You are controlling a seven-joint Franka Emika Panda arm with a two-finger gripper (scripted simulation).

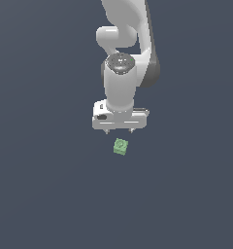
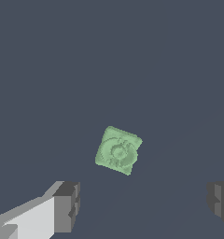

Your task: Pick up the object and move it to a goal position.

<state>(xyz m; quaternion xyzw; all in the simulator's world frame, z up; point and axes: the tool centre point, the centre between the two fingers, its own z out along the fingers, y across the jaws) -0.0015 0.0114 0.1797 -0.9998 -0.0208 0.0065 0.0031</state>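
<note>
The arm points straight down, and its gripper [image 1: 119, 131] hangs just above the object [image 1: 121, 146] without touching it. The fingers [image 2: 67, 205] stand wide apart with nothing between them. The small green object lies alone on the dark floor [image 1: 45, 194], turned at an angle

Upper links of the white robot arm [image 1: 130, 29] cut off by the exterior view's top edge. White gripper [image 1: 119, 130] fingertips barely visible there, too small for detail. In the wrist view, right dark grey finger pad [image 2: 67, 205] clipped by the frame edge. Underside of the small light-green blocky piece [image 2: 118, 150] hidden.
</note>
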